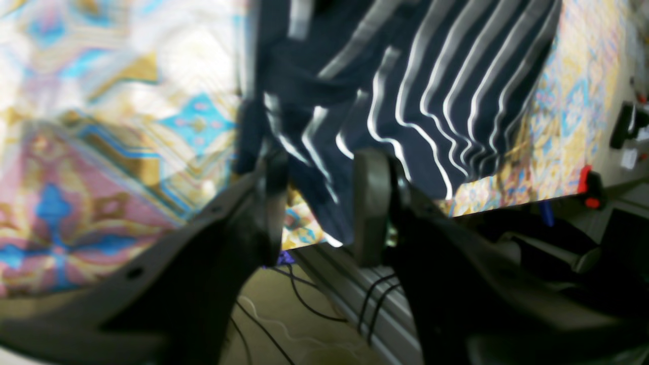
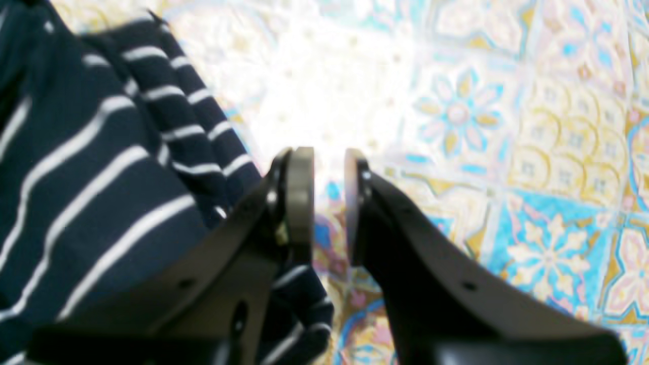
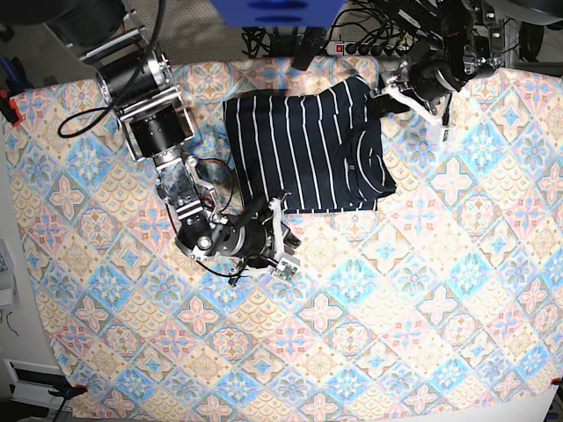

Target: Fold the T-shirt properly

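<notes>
The navy T-shirt with thin white stripes lies partly folded at the top middle of the table. My left gripper is at its far right corner, by the sleeve. In the left wrist view this gripper has its jaws apart, with a hanging corner of the shirt showing between them; the view is blurred. My right gripper sits just below the shirt's near hem. In the right wrist view it is slightly open and empty over bare cloth, with the shirt beside its left finger.
The patterned tablecloth covers the whole table. A power strip and cables lie beyond the far edge. The left wrist view shows the table's edge rail and a red clamp. Another red clamp is at the left edge.
</notes>
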Robot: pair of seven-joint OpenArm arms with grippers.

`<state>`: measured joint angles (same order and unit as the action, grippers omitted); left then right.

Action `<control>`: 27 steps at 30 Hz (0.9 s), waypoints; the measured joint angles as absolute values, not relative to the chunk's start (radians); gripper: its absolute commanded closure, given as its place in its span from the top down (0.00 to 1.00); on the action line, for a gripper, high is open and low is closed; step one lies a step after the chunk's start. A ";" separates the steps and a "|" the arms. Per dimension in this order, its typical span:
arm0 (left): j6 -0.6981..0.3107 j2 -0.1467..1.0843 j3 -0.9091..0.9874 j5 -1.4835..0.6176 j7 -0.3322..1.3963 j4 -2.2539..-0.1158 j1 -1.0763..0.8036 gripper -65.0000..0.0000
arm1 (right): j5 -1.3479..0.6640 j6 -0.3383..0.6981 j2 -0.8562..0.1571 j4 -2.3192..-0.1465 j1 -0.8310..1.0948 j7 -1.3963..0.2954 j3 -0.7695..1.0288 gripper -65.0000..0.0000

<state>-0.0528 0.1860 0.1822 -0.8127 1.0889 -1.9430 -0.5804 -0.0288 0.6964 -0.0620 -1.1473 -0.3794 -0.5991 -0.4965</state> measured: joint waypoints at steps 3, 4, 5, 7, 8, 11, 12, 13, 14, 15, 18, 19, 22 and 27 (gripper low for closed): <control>-0.049 0.213 0.078 -0.815 1.089 -1.943 -0.581 0.32 | -0.027 0.696 -0.069 -1.135 -0.379 -0.594 -0.495 0.15; -0.049 0.214 0.054 -0.815 1.089 -1.943 -0.579 0.32 | -0.033 0.696 -0.067 -1.119 -0.379 -0.586 -0.496 0.15; -0.049 0.214 0.032 -0.815 1.089 -1.943 -0.579 0.32 | -0.034 0.697 -0.066 -1.100 -0.379 -0.586 -0.496 0.15; -0.050 0.214 0.009 -0.814 1.088 -1.943 -0.576 0.32 | -0.033 0.699 -0.064 -1.048 -0.379 -0.587 -0.498 0.15; -0.050 0.216 0.006 -0.794 1.089 -1.943 -0.566 0.32 | -0.029 0.698 -0.064 -1.026 -0.376 -0.588 -0.497 0.15; -0.043 0.223 -0.016 -0.693 1.083 -1.901 -0.514 0.32 | -0.027 0.694 -0.070 -0.971 -0.371 -0.553 -0.516 0.15; -0.049 0.224 -0.027 -0.678 1.081 -1.878 -0.495 0.32 | -0.027 0.693 -0.072 -0.958 -0.374 -0.548 -0.534 0.15; -0.048 0.223 -0.041 -0.664 1.081 -1.858 -0.478 0.32 | -0.027 0.692 -0.072 -0.947 -0.377 -0.545 -0.553 0.15; -0.051 0.220 -0.053 -0.664 1.081 -1.836 -0.464 0.32 | -0.027 0.692 -0.069 -0.937 -0.378 -0.541 -0.572 0.15; -0.051 0.217 -0.059 -0.674 1.078 -1.811 -0.453 0.32 | -0.030 0.692 -0.067 -0.929 -0.379 -0.541 -0.591 0.15; -0.048 0.218 -0.061 -0.665 1.084 -1.737 -0.426 0.32 | -0.039 0.696 -0.091 -0.930 -0.377 -0.529 -0.625 0.15; -0.050 0.221 -0.060 -0.667 1.090 -1.718 -0.413 0.32 | -0.046 0.699 -0.110 -0.933 -0.377 -0.525 -0.635 0.15; -0.053 0.223 -0.059 -0.674 1.089 -1.676 -0.361 0.32 | -0.057 0.699 -0.160 -0.957 -0.358 -0.510 -0.633 0.15; -0.072 0.231 -0.065 -0.680 1.093 -1.589 -0.263 0.32 | -0.062 0.699 -0.268 -1.103 -0.281 -0.544 -0.634 0.15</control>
